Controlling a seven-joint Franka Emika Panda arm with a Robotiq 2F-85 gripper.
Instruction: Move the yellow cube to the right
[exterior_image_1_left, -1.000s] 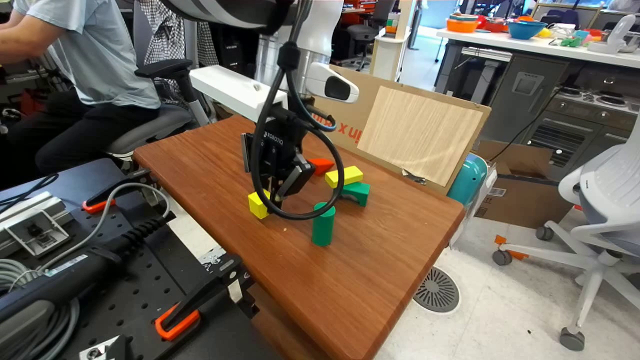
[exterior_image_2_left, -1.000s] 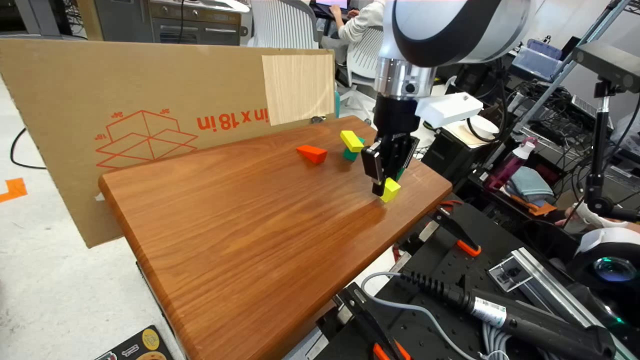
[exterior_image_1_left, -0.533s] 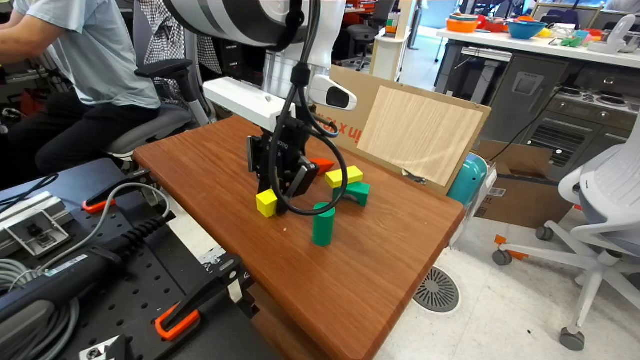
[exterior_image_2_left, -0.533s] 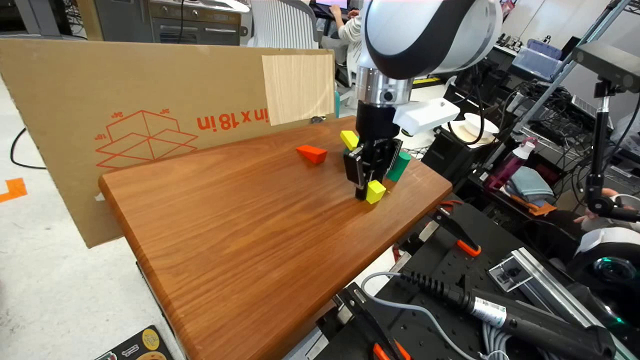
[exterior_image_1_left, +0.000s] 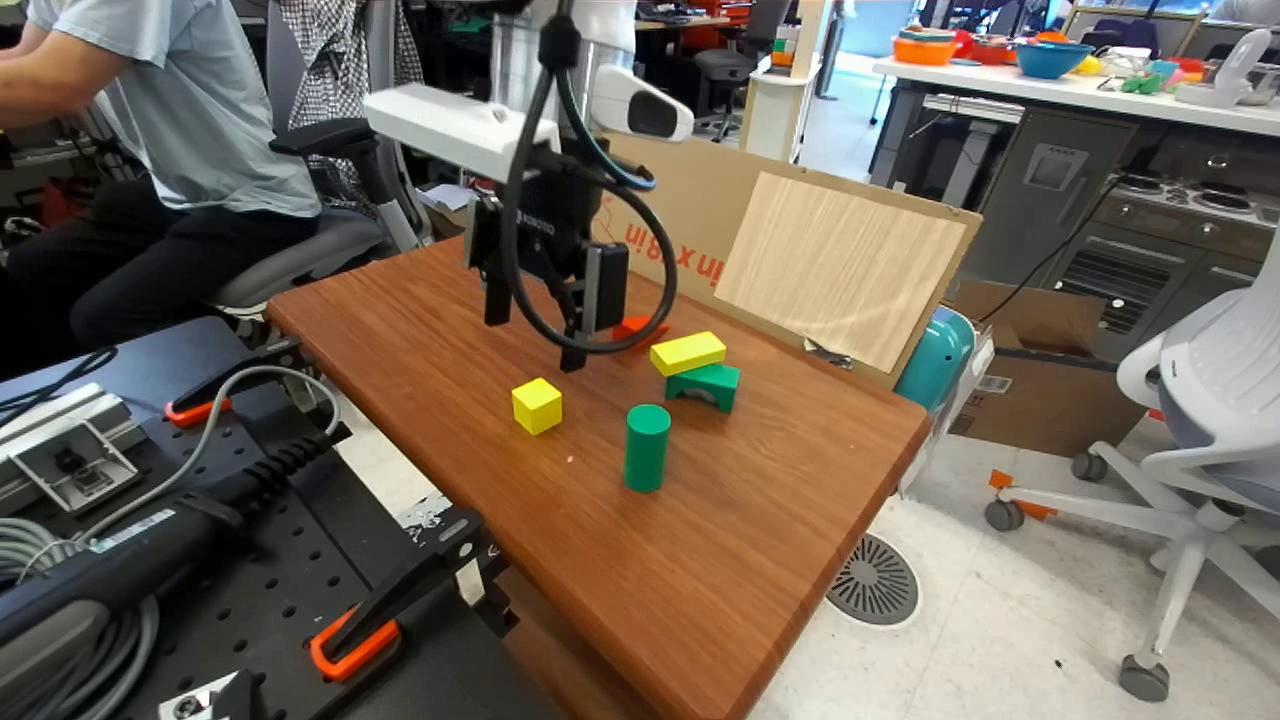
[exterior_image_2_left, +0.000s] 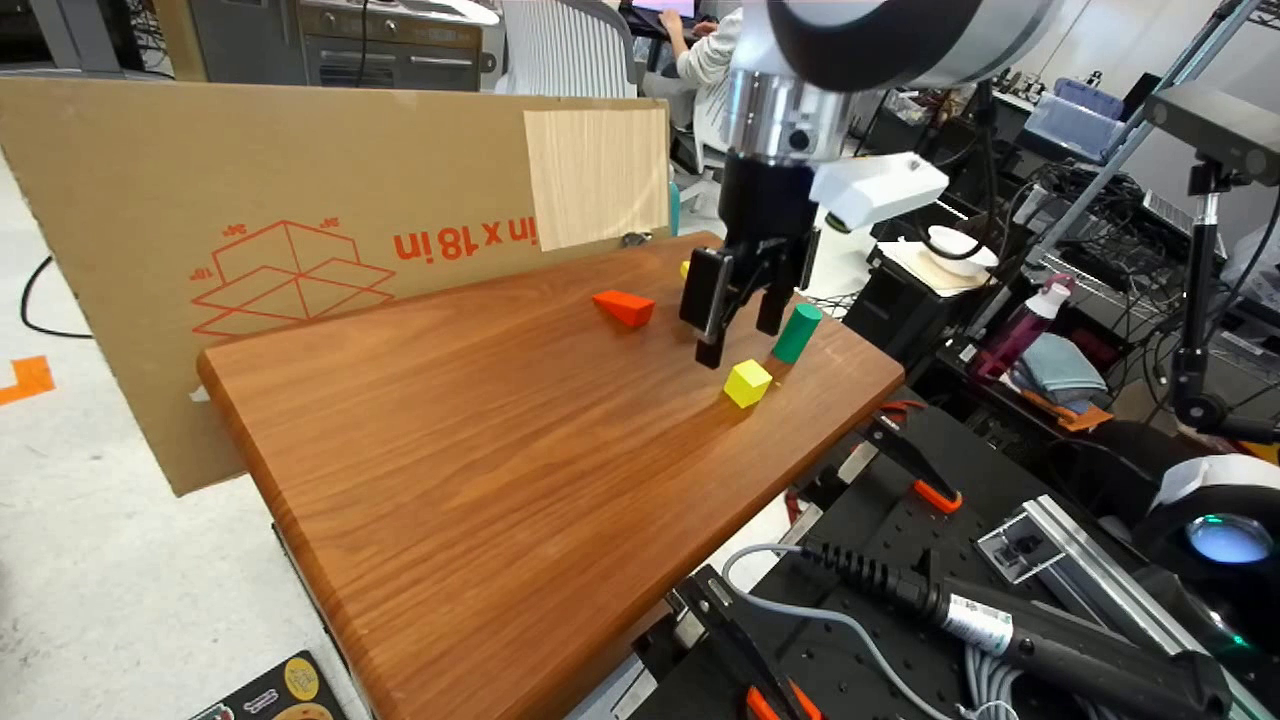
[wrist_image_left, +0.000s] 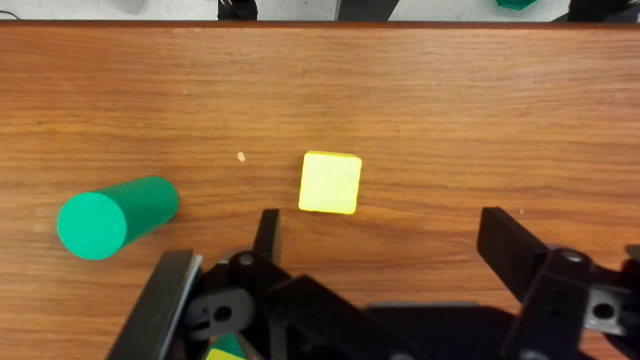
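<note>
The yellow cube (exterior_image_1_left: 537, 406) rests flat on the wooden table in both exterior views, close to the table edge beside the black bench. Above it hangs my gripper (exterior_image_1_left: 535, 335), apart from it. The jaws are spread wide, with only air between them. In the wrist view the cube (wrist_image_left: 330, 183) shows its top face just ahead of the fingertips, nearer the left finger (wrist_image_left: 267, 232) than the right one. Seen in an exterior view, the gripper (exterior_image_2_left: 740, 337) is over the table with the cube (exterior_image_2_left: 747, 383) below its fingertips.
A green cylinder (exterior_image_1_left: 648, 448) stands upright near the cube. Farther back, a long yellow block (exterior_image_1_left: 688, 353) lies on a green arch block (exterior_image_1_left: 715, 385). A red wedge (exterior_image_2_left: 623, 308) lies on the table (exterior_image_2_left: 450, 480). Cardboard (exterior_image_2_left: 350, 200) borders one side.
The cube, earlier between the fingers, has shifted slightly and been let go. The gripper has opened and lifted up away from it.
</note>
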